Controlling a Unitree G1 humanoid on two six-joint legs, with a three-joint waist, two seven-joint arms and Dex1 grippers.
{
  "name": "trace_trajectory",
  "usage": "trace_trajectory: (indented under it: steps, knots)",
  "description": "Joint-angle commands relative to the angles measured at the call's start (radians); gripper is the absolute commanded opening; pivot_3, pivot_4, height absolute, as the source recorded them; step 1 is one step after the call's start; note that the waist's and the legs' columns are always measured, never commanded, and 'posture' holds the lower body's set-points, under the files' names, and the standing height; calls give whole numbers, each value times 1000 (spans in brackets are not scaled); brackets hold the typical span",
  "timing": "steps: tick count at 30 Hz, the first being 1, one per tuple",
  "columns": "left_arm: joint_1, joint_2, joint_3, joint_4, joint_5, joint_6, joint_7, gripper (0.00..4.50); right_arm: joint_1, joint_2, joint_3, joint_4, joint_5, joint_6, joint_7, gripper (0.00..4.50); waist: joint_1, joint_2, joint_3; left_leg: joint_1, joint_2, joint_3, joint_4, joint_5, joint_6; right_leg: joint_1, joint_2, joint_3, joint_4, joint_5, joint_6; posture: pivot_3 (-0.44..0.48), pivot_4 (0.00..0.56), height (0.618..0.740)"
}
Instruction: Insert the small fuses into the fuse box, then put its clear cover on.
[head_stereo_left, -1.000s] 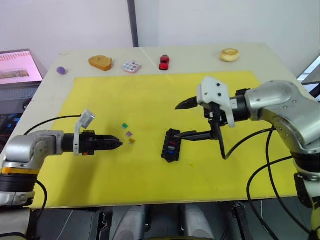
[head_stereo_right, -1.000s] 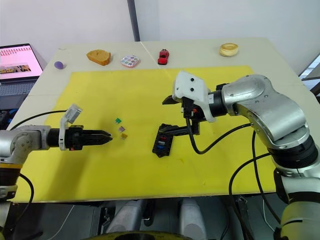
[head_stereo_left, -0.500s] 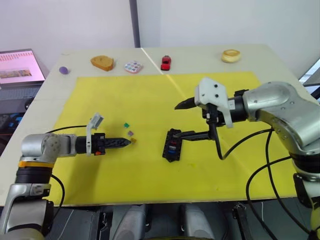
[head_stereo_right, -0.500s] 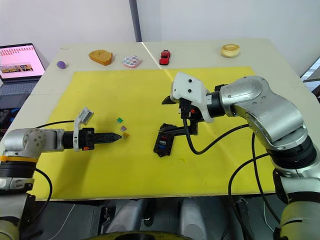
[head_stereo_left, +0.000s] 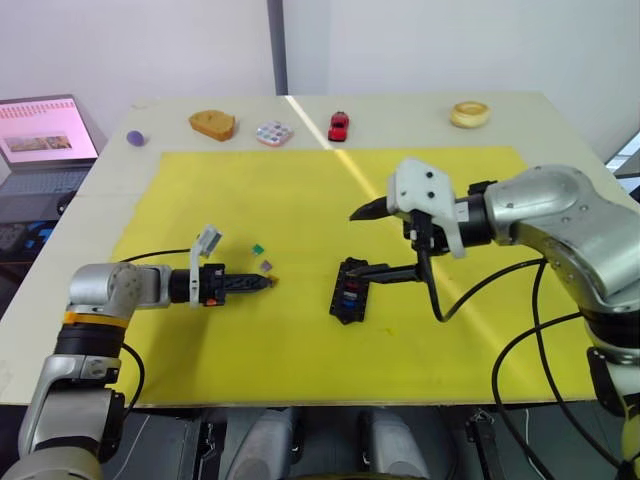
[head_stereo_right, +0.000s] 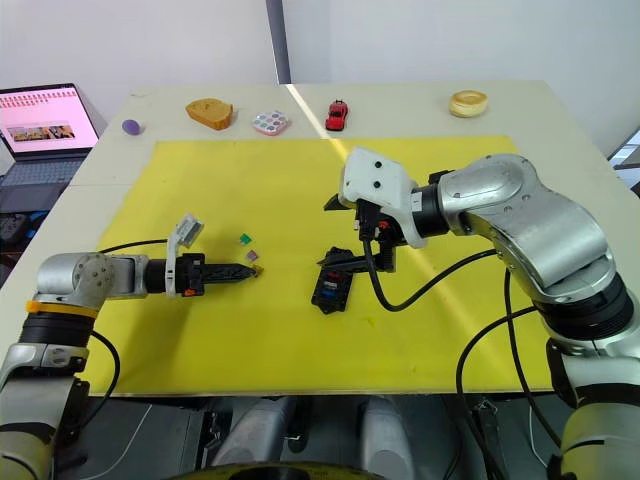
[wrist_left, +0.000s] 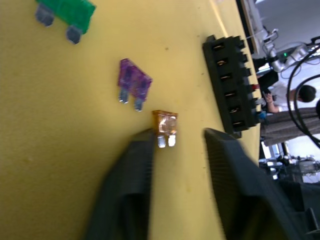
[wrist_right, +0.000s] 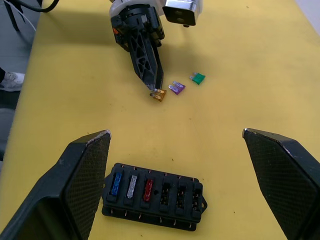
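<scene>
Left hand (wrist_left: 172, 150) had advanced to orange fuse (wrist_left: 165, 122), fingers narrowly apart, fuse not yet gripped; right hand (wrist_right: 175, 145) wide over fuse box (wrist_right: 154, 196); three fuses seated, pickup next.

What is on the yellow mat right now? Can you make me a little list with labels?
fuse box: black block lying on the yellow mat, with blue, grey and red fuses already in its slots
loose fuses: green fuse, purple fuse and orange fuse on the mat
left gripper: open, fingertips either side of the orange fuse
right gripper: open wide above the fuse box
back of table: red toy car
</scene>
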Motion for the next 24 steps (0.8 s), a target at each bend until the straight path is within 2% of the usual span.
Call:
trace_trajectory:
  steps: [1,6,10,14,18,23,24]
  knots:
    - [15,39,-12,-11,12,-14,-29,58,-5,-13,-16,-31,-7,0,-10,4500,-2,0,0,0,0,0,0,0,0,0,0,0,0,0,0,0,150,740]
    - [65,109,28,-80,-15,-38,-66,58,1,-17,-21,-36,-4,4,-14,4500,-14,0,0,0,1,1,-2,0,0,0,0,1,0,0,0,0,150,740]
    - [152,174,95,-234,-63,-90,-113,58,10,-20,-30,-42,13,16,-11,4500,-29,0,0,0,1,1,-5,1,-1,-1,0,1,0,0,0,0,150,740]
    - [185,196,144,-341,-114,-75,-101,58,9,-16,-38,-41,43,45,-7,4500,-22,0,0,0,1,1,-6,1,-1,-1,0,1,0,0,-1,0,150,740]
    - [189,182,159,-365,-127,-38,-31,58,5,-13,-23,-38,46,46,-8,4500,-20,0,0,0,1,1,-5,1,-1,-1,0,1,-2,0,-1,0,150,740]
    - [167,127,171,-272,-141,-16,33,58,4,-4,-16,-35,44,41,-12,4500,-23,0,0,0,1,1,-5,1,-1,0,0,1,-1,0,0,0,150,740]
    - [157,115,181,-257,-156,10,47,280,4,-4,-14,-35,43,40,-12,4500,-23,0,0,0,1,1,-5,1,-1,0,0,1,-1,0,0,0,150,740]
